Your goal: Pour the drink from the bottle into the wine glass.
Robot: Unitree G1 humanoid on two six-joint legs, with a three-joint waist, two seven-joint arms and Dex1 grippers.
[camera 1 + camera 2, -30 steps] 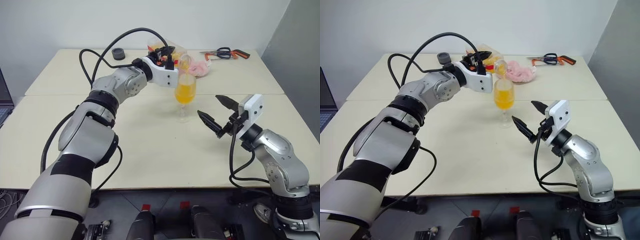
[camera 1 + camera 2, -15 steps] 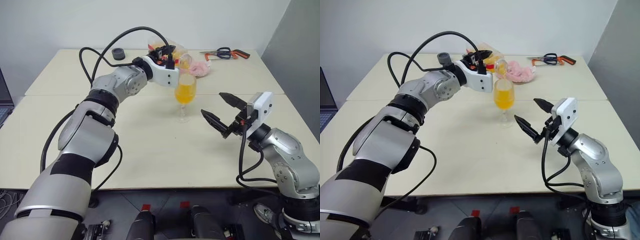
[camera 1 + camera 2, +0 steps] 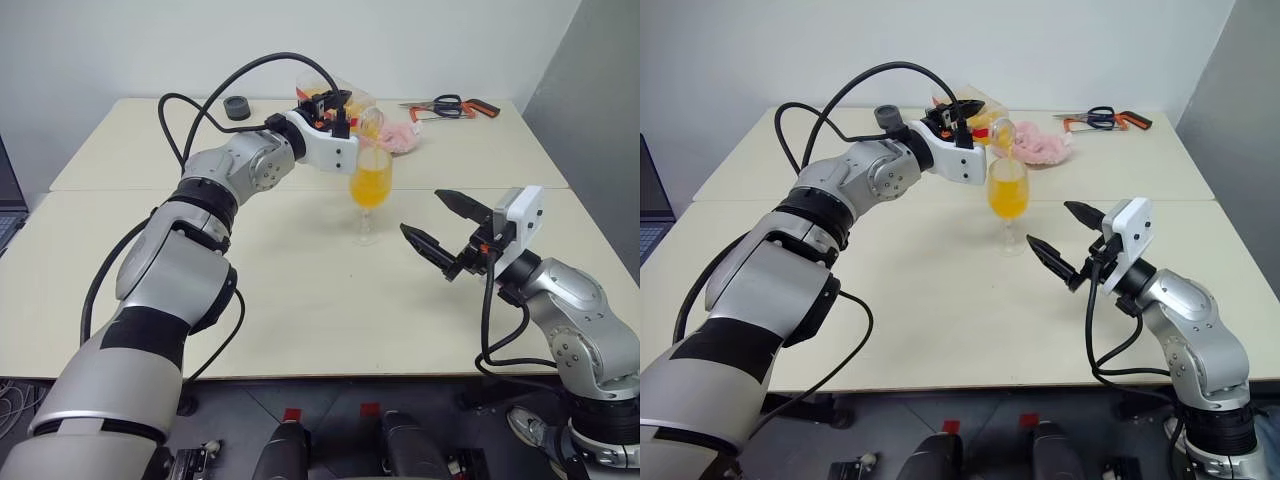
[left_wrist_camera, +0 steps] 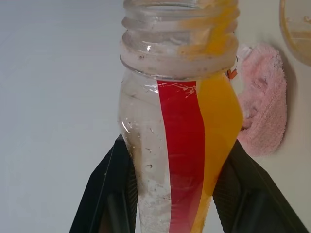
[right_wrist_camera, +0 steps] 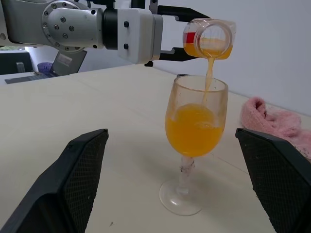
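Right now you're mid-pour: left gripper (image 3: 962,113) clamps the bottle (image 5: 210,38) tipped above the wine glass (image 5: 194,141), mid-table, the drink (image 5: 194,127) streaming in, bowl over half full. Right gripper (image 3: 438,222) hangs spread and empty, near right of the glass. Next, tip the bottle upright before overflow.

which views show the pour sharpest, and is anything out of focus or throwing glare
Right wrist view: stream from the bottle into the wine glass is crisp, its own near fingers soft. Left wrist view: the label is sharp, the pink cloth blurred. Eye views: even light, faint shadows, no strong glare.
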